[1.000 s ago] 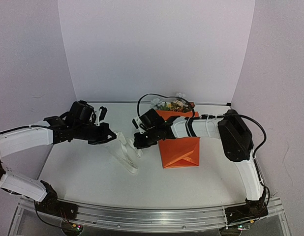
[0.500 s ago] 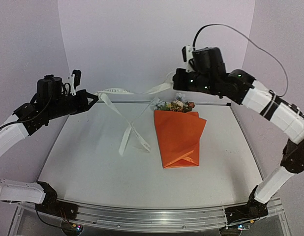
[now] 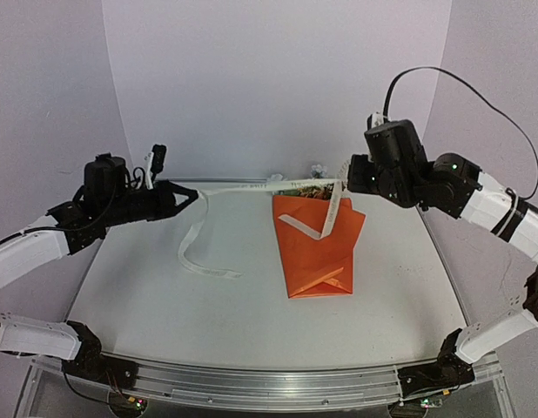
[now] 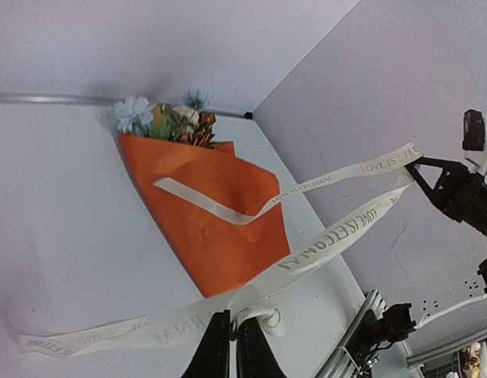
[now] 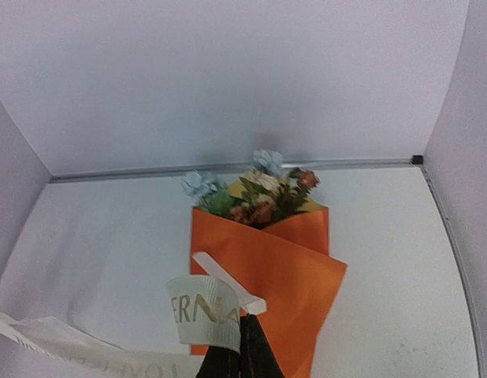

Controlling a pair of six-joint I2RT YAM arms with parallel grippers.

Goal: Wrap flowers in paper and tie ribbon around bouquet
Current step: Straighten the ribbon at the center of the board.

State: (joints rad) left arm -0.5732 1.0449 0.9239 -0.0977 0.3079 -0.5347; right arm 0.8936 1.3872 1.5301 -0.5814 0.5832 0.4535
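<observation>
Tying: left end effector [image 3: 193,195] and right end effector [image 3: 346,180] pinch ribbon [image 4: 326,240] above bouquet [image 3: 317,252]; next, seemingly, lower onto waist.

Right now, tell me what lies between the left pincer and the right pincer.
Only the ribbon, strung in the air from the left pincer to the right pincer, by the bouquet; the top view shows it.

Left arm [image 3: 30,248] and right arm [image 3: 500,205] raised wide apart, left fingers [image 3: 178,198] and right fingers [image 3: 354,175] pinched shut.

Matt orange paper [image 3: 317,252], woven cream fabric ribbon [image 5: 202,311], matt white table [image 3: 164,305]
</observation>
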